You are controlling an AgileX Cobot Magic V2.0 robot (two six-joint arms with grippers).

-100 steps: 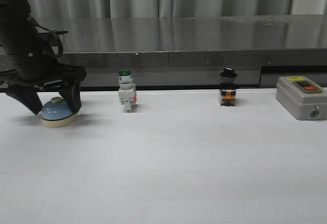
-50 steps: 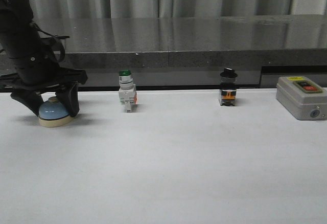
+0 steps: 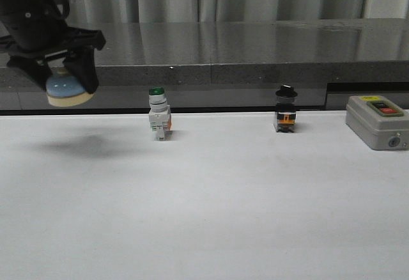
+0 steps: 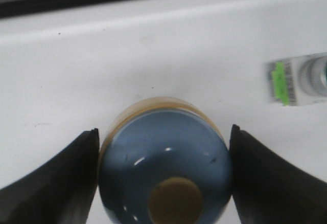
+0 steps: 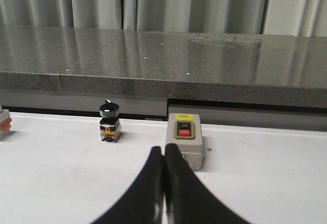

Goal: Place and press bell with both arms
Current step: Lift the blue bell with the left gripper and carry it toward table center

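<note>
The light-blue bell (image 3: pixel 64 91) with its cream base hangs in the air at the far left, well above the white table (image 3: pixel 211 197). My left gripper (image 3: pixel 61 83) is shut on it, a dark finger on each side. In the left wrist view the bell (image 4: pixel 163 168) fills the gap between the fingers (image 4: pixel 61 183), its cream knob facing the camera. My right gripper (image 5: pixel 163 155) is shut and empty, its fingertips pressed together above the table. The right arm does not show in the front view.
A green-capped white switch (image 3: pixel 158 115) and a black-capped switch (image 3: pixel 285 110) stand along the table's back edge. A grey on/off button box (image 3: pixel 377 121) sits at the back right, just beyond the right fingertips (image 5: pixel 185 141). A dark stone ledge (image 3: pixel 243 46) runs behind.
My left gripper closed on the bell and lifted it off the table, from resting at the back left to hanging well above it. Its shadow remains on the table.
</note>
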